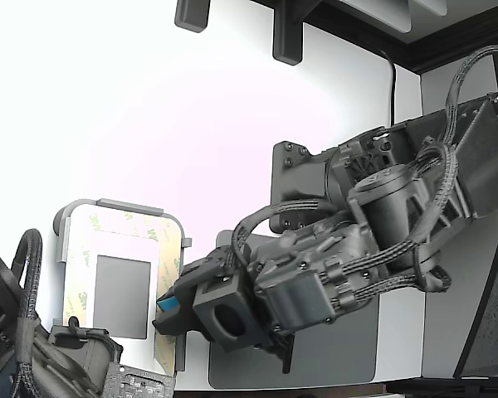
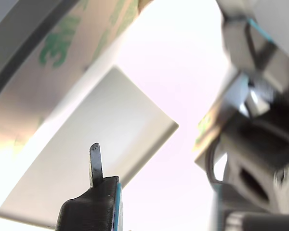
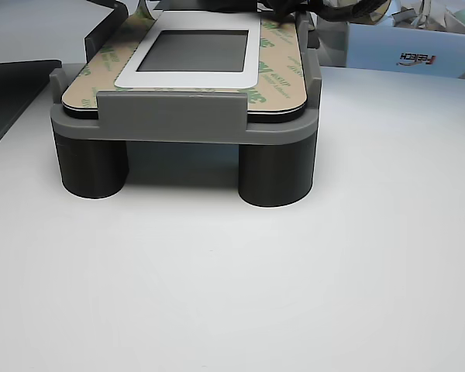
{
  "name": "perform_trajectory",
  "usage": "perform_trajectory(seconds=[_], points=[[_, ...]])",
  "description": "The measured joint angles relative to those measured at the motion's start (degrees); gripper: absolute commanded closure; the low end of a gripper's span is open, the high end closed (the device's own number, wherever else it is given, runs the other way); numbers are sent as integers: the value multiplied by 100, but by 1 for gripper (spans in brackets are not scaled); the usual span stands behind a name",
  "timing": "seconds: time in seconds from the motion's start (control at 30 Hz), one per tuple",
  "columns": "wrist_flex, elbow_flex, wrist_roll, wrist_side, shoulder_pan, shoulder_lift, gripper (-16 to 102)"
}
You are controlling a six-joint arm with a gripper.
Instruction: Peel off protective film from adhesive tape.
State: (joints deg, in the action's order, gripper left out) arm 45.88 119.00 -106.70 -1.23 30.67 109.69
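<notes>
Gripper at the grey tray's near corner, claw state unclear, protective film on adhesive tape, edge lifted

— What is seen besides the work itself?
— A light grey rounded tray is raised on dark cylindrical feet above a white table.
— And near it?
— A large dark grey mat is laid flat at the exterior view's right of the tray. A small grey rectangle is framed in the tray's middle.
</notes>
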Motion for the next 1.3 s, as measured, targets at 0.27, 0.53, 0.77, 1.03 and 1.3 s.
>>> perform_trajectory(seconds=[0.27,0.53,0.77,1.03,1.3], points=[[721,729,466,-571,0,1644,-12],[747,1380,1723,-1028,-176,3375,4],[-545,2021,4913,-1354,-1160,4931,-14],[343,2505,9879,-2830,-1925,5836,-14],[1143,3199,12041,-2188,-1978,5713,-14]])
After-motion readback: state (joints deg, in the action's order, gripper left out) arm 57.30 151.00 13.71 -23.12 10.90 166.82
